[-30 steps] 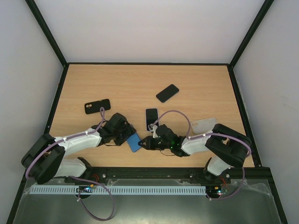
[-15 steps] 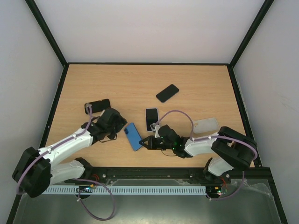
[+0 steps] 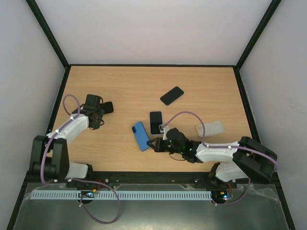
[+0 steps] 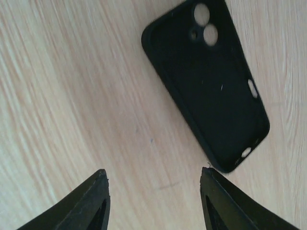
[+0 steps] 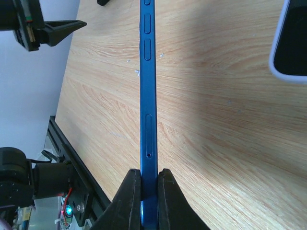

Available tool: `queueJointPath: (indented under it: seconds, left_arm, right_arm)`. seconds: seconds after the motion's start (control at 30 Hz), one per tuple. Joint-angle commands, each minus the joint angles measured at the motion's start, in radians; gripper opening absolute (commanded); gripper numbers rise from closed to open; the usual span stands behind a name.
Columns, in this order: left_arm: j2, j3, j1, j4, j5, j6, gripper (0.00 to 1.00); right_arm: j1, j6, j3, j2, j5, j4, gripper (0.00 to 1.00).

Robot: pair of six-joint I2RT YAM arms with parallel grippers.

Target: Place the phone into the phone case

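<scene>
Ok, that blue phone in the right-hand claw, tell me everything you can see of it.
The blue phone is a slim slab with a smooth, metal-looking edge carrying two long buttons, a tray slot and a pinhole. The right gripper pinches its near end, shut on it. It slants over the wooden table beside a white-rimmed phone; whether it touches the wood is unclear.

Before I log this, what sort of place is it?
Probably a robot test cell: a wooden table boxed in by plain white walls, the left arm and right arm bolted to a rail at its near edge, a blue phone and a black case laid out.
</scene>
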Motion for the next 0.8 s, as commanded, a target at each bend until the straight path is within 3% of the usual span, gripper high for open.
queueJointPath:
  seconds: [0.0, 0.27, 0.77]
  left_arm:
    - [0.105, 0.100, 0.031, -0.026, -0.057, -0.062, 0.52]
    - [0.299, 0.219, 0.057, -0.020, -0.013, -0.112, 0.47]
    - [0.459, 0.280, 0.112, -0.031, 0.077, -0.135, 0.43]
  right_arm:
    - [0.003, -0.036, -0.002, -0.064, 0.065, -0.013, 0.02]
    - [0.003, -0.043, -0.004, -0.087, 0.071, -0.034, 0.02]
    - [0.004, -0.062, -0.007, -0.166, 0.126, -0.097, 0.02]
